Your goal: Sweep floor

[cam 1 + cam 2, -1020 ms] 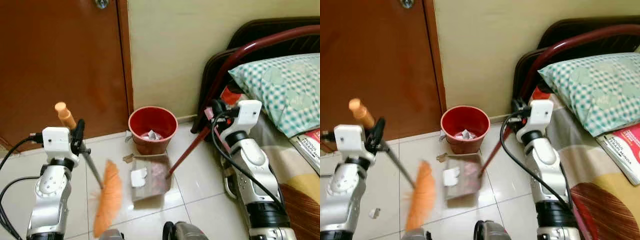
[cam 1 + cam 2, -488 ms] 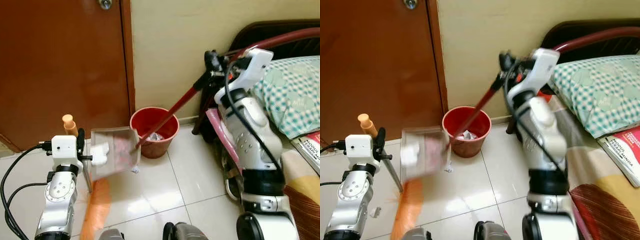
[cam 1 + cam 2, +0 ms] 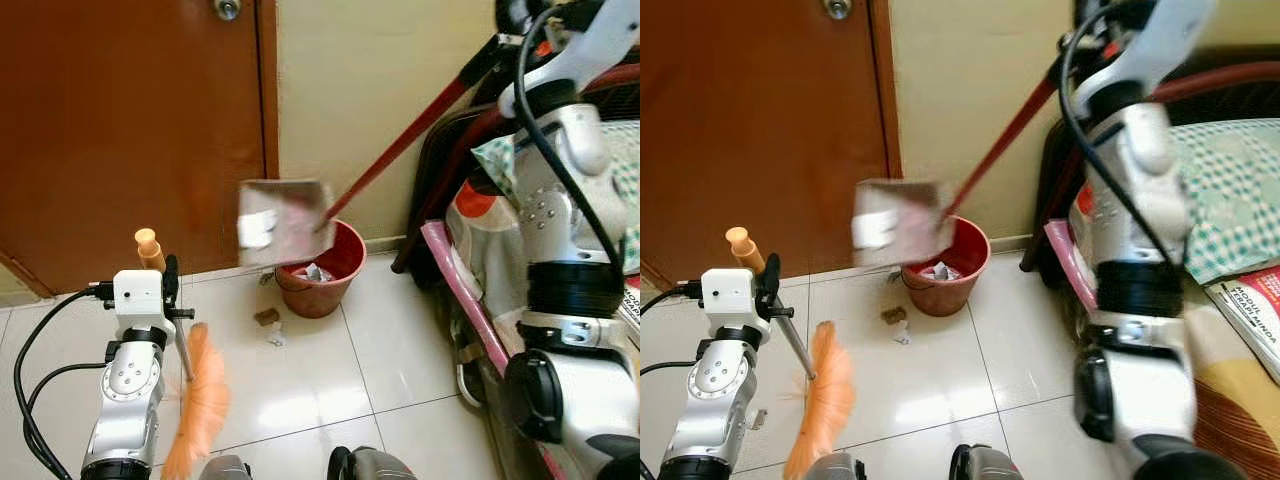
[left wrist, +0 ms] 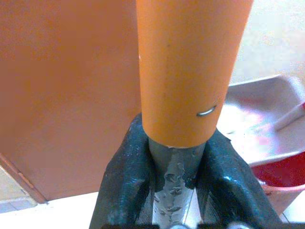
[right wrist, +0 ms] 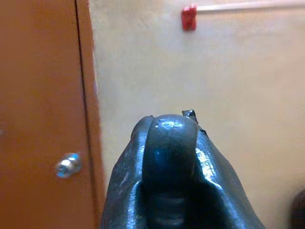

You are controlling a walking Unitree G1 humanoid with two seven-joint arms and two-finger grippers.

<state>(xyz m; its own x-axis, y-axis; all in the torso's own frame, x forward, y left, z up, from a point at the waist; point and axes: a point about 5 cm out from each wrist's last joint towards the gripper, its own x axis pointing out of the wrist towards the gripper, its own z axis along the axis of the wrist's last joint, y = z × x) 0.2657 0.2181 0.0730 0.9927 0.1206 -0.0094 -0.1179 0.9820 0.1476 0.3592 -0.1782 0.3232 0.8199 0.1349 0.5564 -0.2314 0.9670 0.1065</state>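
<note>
My right gripper (image 5: 169, 160) is shut on the black end of the dustpan's long red handle (image 3: 400, 140), held high by the wall. The grey dustpan (image 3: 283, 208) hangs tilted in the air just above the red bucket (image 3: 325, 272), with white paper and dust still on it. Crumpled paper lies inside the bucket. My left gripper (image 4: 174, 191) is shut on the broom's grey shaft just below its orange grip (image 4: 190, 71). The orange bristles (image 3: 200, 400) rest low on the white tiles at my left. Two small scraps (image 3: 268, 320) lie on the floor in front of the bucket.
A brown door (image 3: 130, 130) with a knob (image 5: 66, 164) fills the wall to the left, cream wall behind the bucket. A bed with a dark headboard, a checked pillow (image 3: 1230, 180) and a book (image 3: 1250, 315) is at the right. Open tiles lie ahead.
My right arm has lifted the dustpan off the floor, swung it left and up, and brought it over the bucket. The broom has stayed at my left, bristles lower and closer.
</note>
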